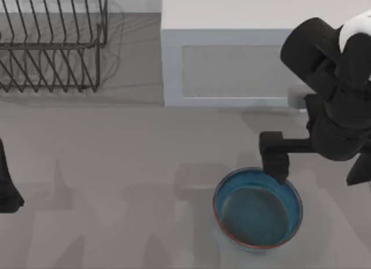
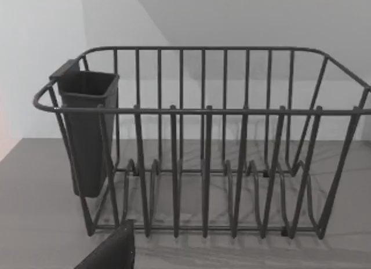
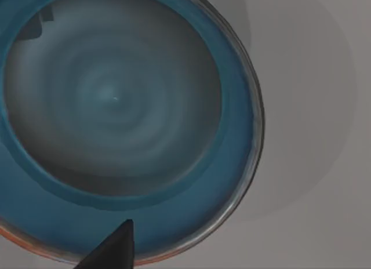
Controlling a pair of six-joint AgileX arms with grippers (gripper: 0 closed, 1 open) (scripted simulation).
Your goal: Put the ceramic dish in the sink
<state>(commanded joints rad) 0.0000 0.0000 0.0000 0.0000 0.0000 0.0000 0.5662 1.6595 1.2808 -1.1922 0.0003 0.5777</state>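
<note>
The ceramic dish (image 1: 258, 214), a deep blue bowl with a reddish-brown rim, sits on the grey counter at the front right. My right gripper (image 1: 278, 170) hangs over its far rim, pointing down, open and holding nothing. In the right wrist view the dish (image 3: 116, 95) lies close below, and one dark fingertip (image 3: 119, 246) shows above its blue inner wall. My left arm (image 1: 7, 191) is parked at the left edge of the table. The sink is out of view.
A pale microwave (image 1: 232, 66) stands at the back, just behind the right arm. A dark wire dish rack (image 1: 52, 43) occupies the back left; the left wrist view faces this rack (image 2: 203, 112) and its cutlery holder (image 2: 87, 130). Bare counter (image 1: 116, 182) lies between the arms.
</note>
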